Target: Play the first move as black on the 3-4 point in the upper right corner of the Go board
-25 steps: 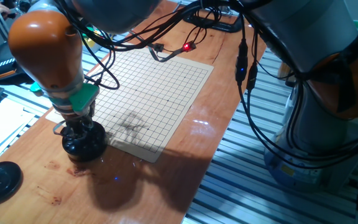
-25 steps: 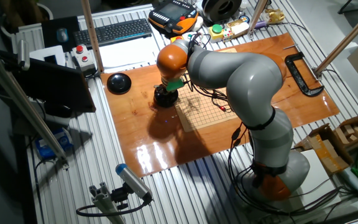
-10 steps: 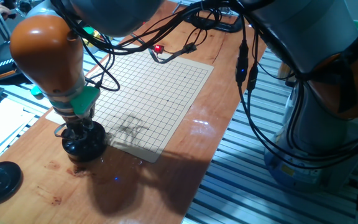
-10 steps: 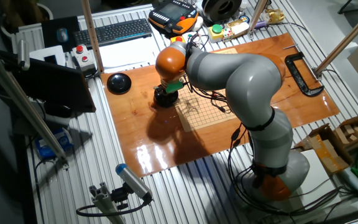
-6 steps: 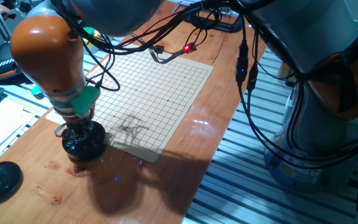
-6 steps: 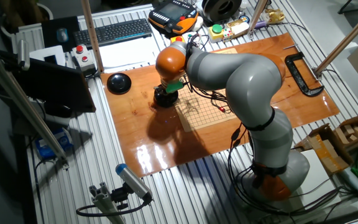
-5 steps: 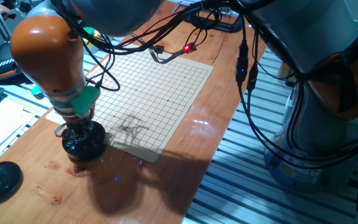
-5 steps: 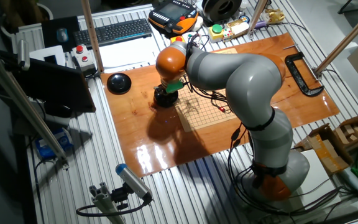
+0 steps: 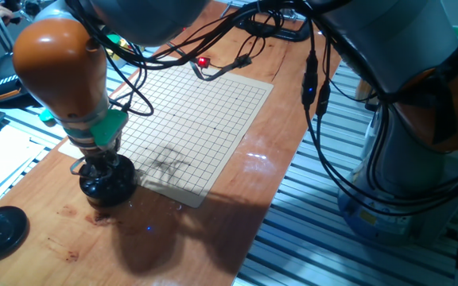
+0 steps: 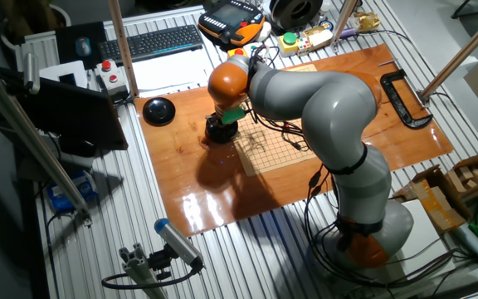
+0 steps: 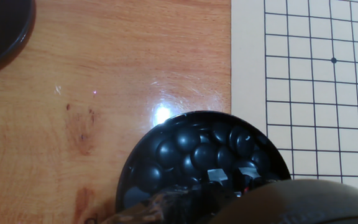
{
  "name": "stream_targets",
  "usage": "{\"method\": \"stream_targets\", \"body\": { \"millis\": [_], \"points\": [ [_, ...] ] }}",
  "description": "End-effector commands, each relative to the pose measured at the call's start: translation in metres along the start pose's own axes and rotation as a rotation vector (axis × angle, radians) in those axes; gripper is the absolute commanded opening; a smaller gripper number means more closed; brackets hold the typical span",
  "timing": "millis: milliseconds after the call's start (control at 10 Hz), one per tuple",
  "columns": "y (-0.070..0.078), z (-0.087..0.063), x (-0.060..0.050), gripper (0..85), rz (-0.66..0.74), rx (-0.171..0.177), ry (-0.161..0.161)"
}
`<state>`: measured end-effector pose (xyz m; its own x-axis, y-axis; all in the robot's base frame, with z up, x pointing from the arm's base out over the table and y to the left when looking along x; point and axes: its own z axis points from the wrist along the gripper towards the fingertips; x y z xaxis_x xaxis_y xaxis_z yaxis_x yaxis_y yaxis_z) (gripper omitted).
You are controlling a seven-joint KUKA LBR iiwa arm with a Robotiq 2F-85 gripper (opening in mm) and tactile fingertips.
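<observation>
Here the big Go board (image 9: 189,131) lies just beside the gripper (image 9: 102,171), which dips into the round bowl (image 11: 201,165) full of little black stones (image 11: 201,155). I cannot tell if its fingers are holding 1.

One fixed view: low, close, across the board (image 9: 197,119).
Other fixed view: high, far, whole bench (image 10: 189,166).
Hand view: straight down, bowl (image 11: 197,162) and board shared.
</observation>
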<state>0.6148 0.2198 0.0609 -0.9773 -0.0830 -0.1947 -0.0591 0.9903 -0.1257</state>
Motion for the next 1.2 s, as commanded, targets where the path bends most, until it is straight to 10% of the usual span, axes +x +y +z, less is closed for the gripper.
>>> {"method": "stream_targets", "body": {
  "millis": [0,1100],
  "points": [
    [0.0001,0.0,0.0001,20.7,0.0,-0.001,0.0],
    [0.0016,-0.0001,0.0031,10.0,-0.005,-0.015,0.013]
  ]
}}
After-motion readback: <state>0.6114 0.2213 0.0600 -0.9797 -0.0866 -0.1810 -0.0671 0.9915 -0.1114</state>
